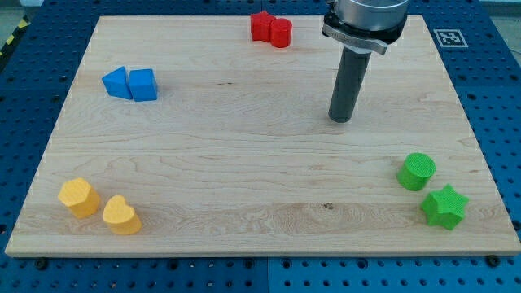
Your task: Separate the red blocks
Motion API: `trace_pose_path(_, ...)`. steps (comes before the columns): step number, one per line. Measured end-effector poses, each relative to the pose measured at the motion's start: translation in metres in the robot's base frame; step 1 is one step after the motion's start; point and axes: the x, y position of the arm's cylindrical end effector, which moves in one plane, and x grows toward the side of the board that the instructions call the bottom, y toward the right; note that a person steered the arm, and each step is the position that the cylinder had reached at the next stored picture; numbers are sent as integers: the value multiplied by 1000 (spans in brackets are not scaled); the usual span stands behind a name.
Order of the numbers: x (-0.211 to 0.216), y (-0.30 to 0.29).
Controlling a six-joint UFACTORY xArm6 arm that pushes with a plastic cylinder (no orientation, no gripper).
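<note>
Wooden board (244, 163), clear beside tool (339, 119)

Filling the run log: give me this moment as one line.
task: separate reds | red star touching red cylinder, view's top | my tip right of and below them, apart | no contact

Single camera view: elevated, looking obliquely down across the wooden bench (244, 163) from its near long edge. Moderate range; the whole bench fills the frame, blue perforated base (24, 98) at margins. Arm enters from the view's top.
</note>
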Motion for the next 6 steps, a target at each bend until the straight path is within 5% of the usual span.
trace_pose_path(3,-185,-13)
trace_pose_path(6,-223,-35)
